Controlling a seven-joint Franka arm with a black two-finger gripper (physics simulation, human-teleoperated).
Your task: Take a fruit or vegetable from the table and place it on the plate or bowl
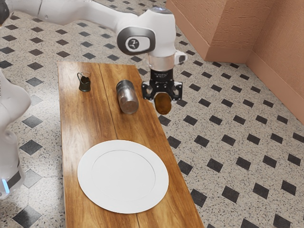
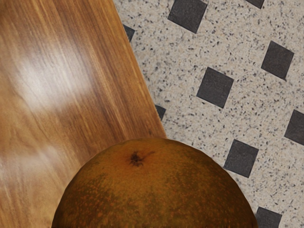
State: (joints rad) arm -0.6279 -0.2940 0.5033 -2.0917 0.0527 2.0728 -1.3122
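Orange-brown fruit (image 1: pixel 164 105) clamped in the gripper (image 1: pixel 163 99), held above the table (image 1: pixel 85 123) edge at frame centre, apparently for carriage to the plate (image 1: pixel 122 176), lower left.

Floor (image 1: pixel 237 142): pale speckled stone tiles with small black diamond insets at the tile corners, on every side of the furniture.

Table (image 1: pixel 80 123): long, narrow, warm brown wood. A plank seam runs down its length. Top is glossy, with soft pale highlights near one long edge.

Wall (image 1: pixel 280 42): rough terracotta plaster, well beyond the table's far corner, folding at a jutting corner.
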